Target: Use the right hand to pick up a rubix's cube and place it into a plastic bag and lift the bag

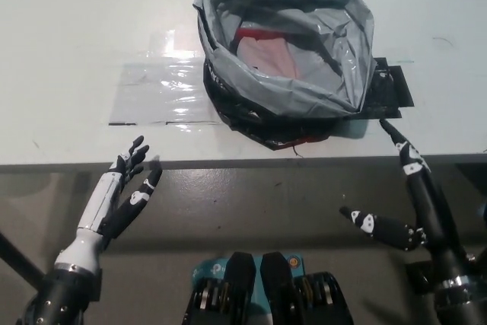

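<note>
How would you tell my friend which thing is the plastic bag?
Look at the white table. Near its front edge, toward the right, sits the plastic bag, grey and shiny, crumpled, with its mouth open wide and something red and pinkish showing inside. Beside it lie only a flat clear sheet and flat black pieces; the bag is the one puffy, standing thing.
</note>
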You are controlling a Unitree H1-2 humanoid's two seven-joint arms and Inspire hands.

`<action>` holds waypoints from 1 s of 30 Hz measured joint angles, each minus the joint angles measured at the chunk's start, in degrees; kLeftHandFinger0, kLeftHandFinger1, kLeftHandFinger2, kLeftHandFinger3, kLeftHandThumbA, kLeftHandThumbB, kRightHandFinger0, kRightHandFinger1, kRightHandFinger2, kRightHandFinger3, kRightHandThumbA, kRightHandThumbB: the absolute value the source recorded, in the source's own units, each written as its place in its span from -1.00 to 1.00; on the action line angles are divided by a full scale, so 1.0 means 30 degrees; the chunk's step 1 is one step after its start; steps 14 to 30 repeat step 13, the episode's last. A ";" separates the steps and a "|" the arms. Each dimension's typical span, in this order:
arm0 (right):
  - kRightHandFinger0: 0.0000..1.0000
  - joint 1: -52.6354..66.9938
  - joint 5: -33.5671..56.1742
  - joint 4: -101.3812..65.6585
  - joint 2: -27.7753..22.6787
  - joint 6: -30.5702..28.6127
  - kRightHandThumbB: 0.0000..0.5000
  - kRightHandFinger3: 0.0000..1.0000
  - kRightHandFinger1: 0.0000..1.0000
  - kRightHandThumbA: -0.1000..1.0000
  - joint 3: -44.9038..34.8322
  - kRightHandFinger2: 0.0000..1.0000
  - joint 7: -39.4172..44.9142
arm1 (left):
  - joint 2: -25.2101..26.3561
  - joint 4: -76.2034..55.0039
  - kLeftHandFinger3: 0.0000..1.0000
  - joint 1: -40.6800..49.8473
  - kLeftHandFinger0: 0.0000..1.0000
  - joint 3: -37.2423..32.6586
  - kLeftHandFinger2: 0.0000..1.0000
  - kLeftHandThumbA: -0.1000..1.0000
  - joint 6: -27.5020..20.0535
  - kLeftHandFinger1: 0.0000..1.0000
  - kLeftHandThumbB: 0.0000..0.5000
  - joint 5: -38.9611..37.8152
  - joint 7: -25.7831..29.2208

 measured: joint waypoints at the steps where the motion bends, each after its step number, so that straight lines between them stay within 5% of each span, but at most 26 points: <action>1: 1.00 0.0105 -0.0102 0.0351 0.0027 -0.0307 -0.51 1.00 1.00 1.00 0.0005 1.00 -0.0256 | 0.0000 -0.0046 1.00 0.0007 1.00 -0.0001 1.00 0.57 0.0050 1.00 -0.23 -0.0001 -0.0004; 4: 1.00 0.0358 -0.0384 0.1302 0.0038 -0.1152 -0.63 1.00 1.00 1.00 0.0014 1.00 -0.0975 | 0.0016 -0.0247 1.00 0.0047 1.00 -0.0004 1.00 0.56 0.0241 1.00 -0.20 -0.0002 -0.0076; 12: 1.00 0.1115 -0.0755 0.3039 0.0090 -0.3328 -0.47 1.00 1.00 0.96 0.0079 1.00 -0.2742 | 0.0124 -0.0875 1.00 0.0464 1.00 -0.0091 1.00 0.51 0.0523 1.00 -0.11 -0.0032 -0.0416; 30: 1.00 0.1115 -0.0755 0.3039 0.0090 -0.3328 -0.47 1.00 1.00 0.96 0.0079 1.00 -0.2742 | 0.0124 -0.0875 1.00 0.0464 1.00 -0.0091 1.00 0.51 0.0523 1.00 -0.11 -0.0032 -0.0416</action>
